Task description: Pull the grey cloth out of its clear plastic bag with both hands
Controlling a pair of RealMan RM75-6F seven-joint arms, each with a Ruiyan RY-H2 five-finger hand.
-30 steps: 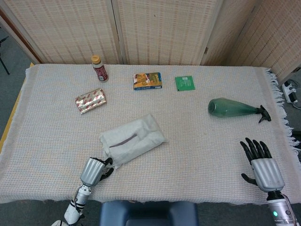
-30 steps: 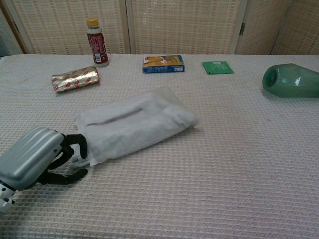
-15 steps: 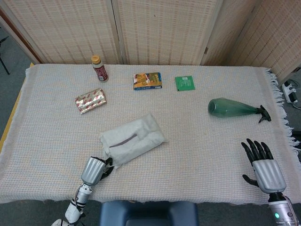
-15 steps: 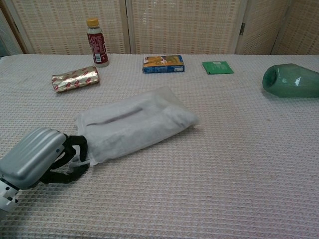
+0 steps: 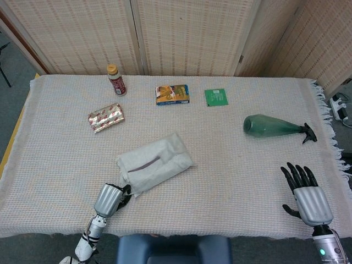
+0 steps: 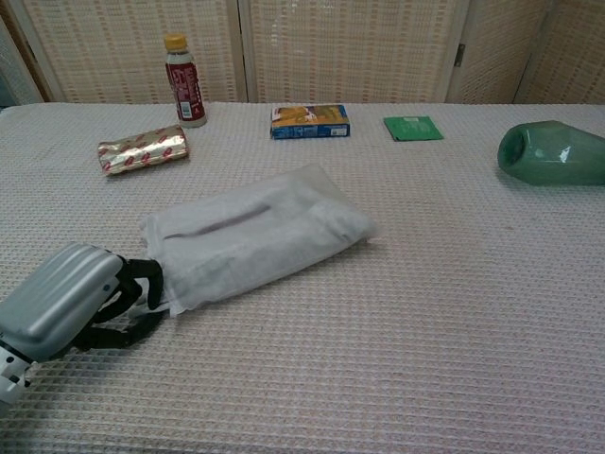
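Observation:
The clear plastic bag (image 5: 155, 162) with the grey cloth inside lies flat in the near-left part of the table, a darker grey strip showing through its top. My left hand (image 5: 110, 199) is at the bag's near-left corner, and in the chest view its curled fingers (image 6: 142, 284) grip that corner of the bag (image 6: 250, 241). My right hand (image 5: 308, 195) hovers far off at the table's near-right edge, palm down with fingers spread, holding nothing. The chest view does not show it.
A small bottle (image 5: 116, 80), a foil packet (image 5: 106, 117), a printed box (image 5: 172, 94) and a green sachet (image 5: 216, 97) lie along the back. A green spray bottle (image 5: 272, 126) lies on its side at the right. A woven cloth covers the table.
My left hand has settled slightly lower and closer on the bag's corner. The bag and my right hand have barely moved.

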